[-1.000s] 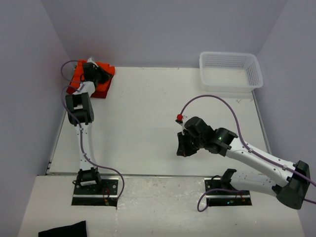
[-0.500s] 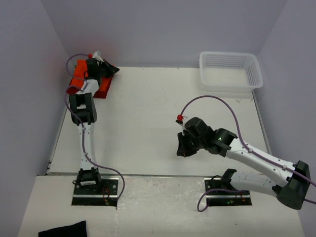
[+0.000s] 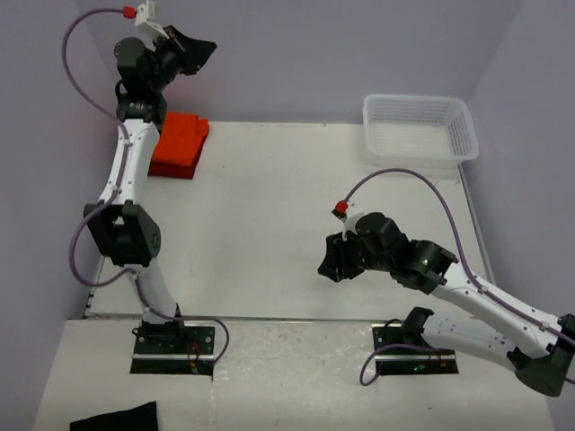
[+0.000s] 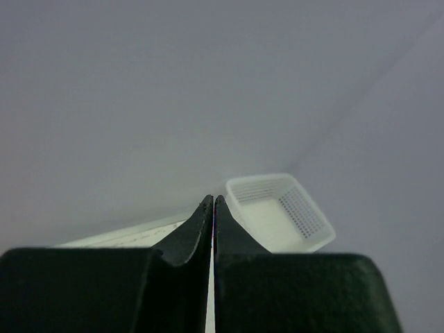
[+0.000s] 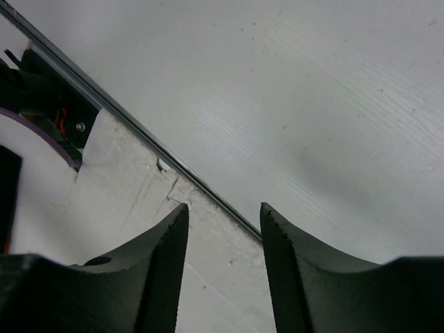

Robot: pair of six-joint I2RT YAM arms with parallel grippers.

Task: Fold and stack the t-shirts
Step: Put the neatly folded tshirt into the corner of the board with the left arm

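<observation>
One folded stack of t-shirts [image 3: 180, 142] is seen at far left corner of table [image 3: 269, 197]. Left gripper [image 3: 199, 45] is held high above it, jaws pressed together, empty. Right gripper [image 3: 329, 266] is parted, empty, near front edge. Risk: stack is knocked askew if left arm [image 3: 126, 171] is lowered carelessly.

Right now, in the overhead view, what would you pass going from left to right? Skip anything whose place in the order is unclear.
black cloth → folded t-shirts → right hand → white basket. The left hand shares the t-shirts' span, so it is left out.
</observation>
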